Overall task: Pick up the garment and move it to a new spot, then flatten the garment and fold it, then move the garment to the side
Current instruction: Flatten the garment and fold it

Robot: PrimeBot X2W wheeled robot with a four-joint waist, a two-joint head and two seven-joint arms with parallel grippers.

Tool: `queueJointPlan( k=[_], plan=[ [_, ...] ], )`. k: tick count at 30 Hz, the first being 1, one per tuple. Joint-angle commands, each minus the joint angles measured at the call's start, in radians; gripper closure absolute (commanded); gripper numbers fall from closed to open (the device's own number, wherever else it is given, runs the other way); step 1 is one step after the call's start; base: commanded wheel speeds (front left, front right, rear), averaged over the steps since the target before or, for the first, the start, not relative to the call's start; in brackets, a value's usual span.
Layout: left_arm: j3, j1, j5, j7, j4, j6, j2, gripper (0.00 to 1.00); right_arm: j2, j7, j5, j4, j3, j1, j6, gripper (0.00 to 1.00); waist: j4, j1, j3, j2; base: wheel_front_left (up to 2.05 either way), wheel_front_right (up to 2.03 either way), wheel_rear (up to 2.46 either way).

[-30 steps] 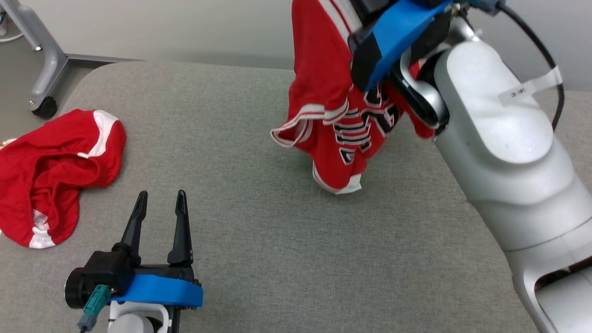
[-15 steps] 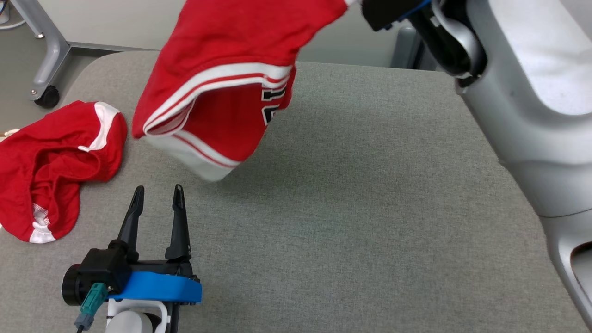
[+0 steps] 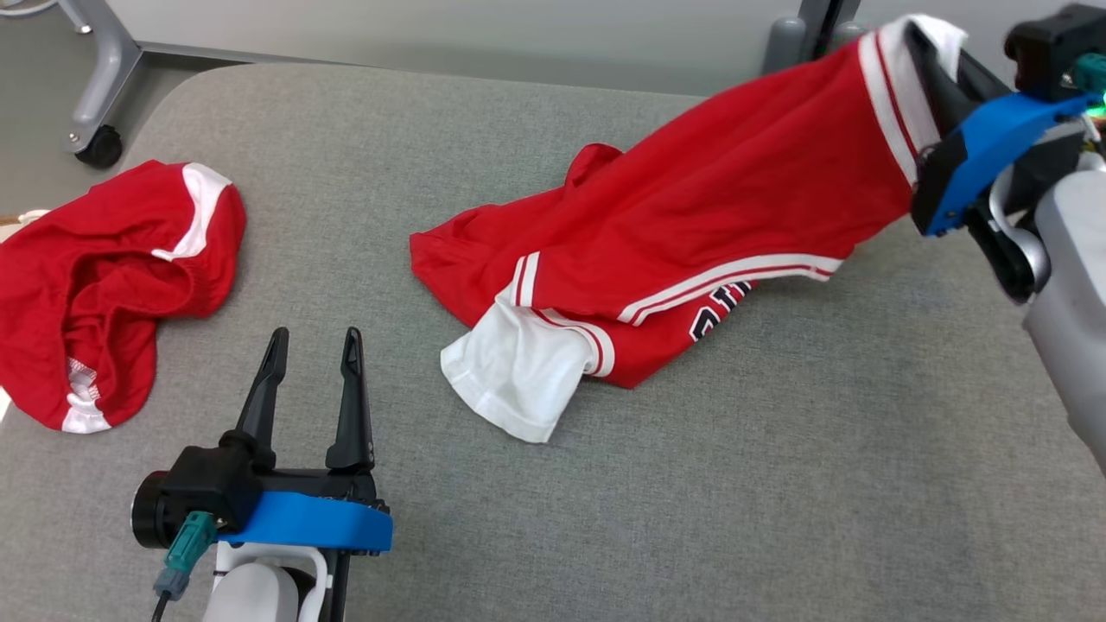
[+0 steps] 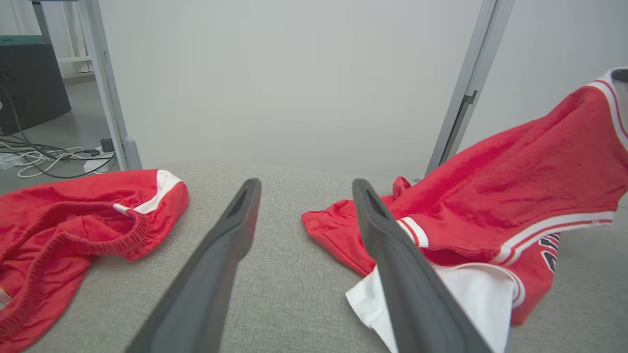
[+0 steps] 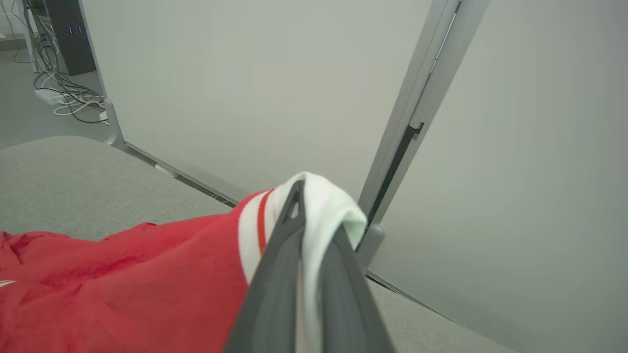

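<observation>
Left gripper: black fingers, blue bracket (teal connector).

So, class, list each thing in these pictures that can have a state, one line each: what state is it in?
Red jersey, one end lifted by its white edge, the rest rumpled on the table.
Red shorts, crumpled heap on the table, untouched.
Left pincer, open, empty.
Right pincer, shut on the jersey's white edge.
</observation>
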Motion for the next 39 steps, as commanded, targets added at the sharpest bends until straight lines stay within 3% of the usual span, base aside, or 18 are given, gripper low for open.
queueJointPlan(
  k=[1,2,5,9,14,18,23,30,39],
  plan=[
    [-0.002,-0.013,0.007,-0.005,0.000,-0.003,0.000,0.00,-0.005,-0.004,-0.009,0.014,-0.003,0.015,0.000,0.76,0.003,-0.0001,0.001,-0.0002,0.00,0.00,0.00],
    [-0.003,-0.012,0.008,-0.005,0.002,-0.003,0.000,0.00,-0.002,-0.002,-0.022,0.043,-0.008,0.019,0.000,0.00,0.005,-0.0001,-0.001,-0.0002,0.00,0.00,0.00],
    [-0.002,-0.006,0.010,-0.005,0.008,-0.004,0.001,0.00,0.012,0.017,-0.051,0.123,-0.029,0.018,0.000,0.00,0.005,-0.0001,-0.012,-0.0002,0.00,0.00,0.00],
    [-0.002,0.011,0.019,-0.005,0.015,-0.006,0.009,0.00,0.067,0.155,-0.048,0.224,-0.028,0.046,0.000,0.00,-0.002,-0.0001,-0.044,-0.0002,0.00,0.00,0.00],
    [-0.013,0.027,0.027,-0.005,0.019,-0.008,0.013,0.00,0.105,0.179,-0.079,0.185,0.040,0.096,0.000,0.00,-0.015,-0.0001,-0.071,-0.0002,0.00,0.00,0.00],
    [-0.036,0.025,0.028,-0.005,0.026,-0.012,0.021,0.00,0.163,0.168,-0.067,0.043,0.164,0.178,0.000,0.00,-0.021,-0.0001,-0.079,-0.0002,0.00,0.00,0.00],
    [-0.069,-0.003,0.027,-0.002,0.032,-0.013,0.025,0.00,0.200,0.209,-0.042,-0.027,0.255,0.216,0.000,0.00,-0.004,-0.0001,-0.059,-0.0002,0.00,0.00,0.00],
    [-0.109,-0.058,0.013,0.001,0.054,-0.016,0.022,0.00,0.245,0.262,-0.041,0.000,0.328,0.190,0.000,0.00,0.039,-0.0001,-0.007,-0.0002,0.00,0.00,0.00],
    [-0.151,-0.099,-0.006,-0.003,0.081,-0.018,0.011,0.00,0.277,0.228,-0.120,0.121,0.347,0.118,0.000,0.00,0.073,-0.0001,0.023,-0.0002,0.00,0.00,0.00]
  ],
)
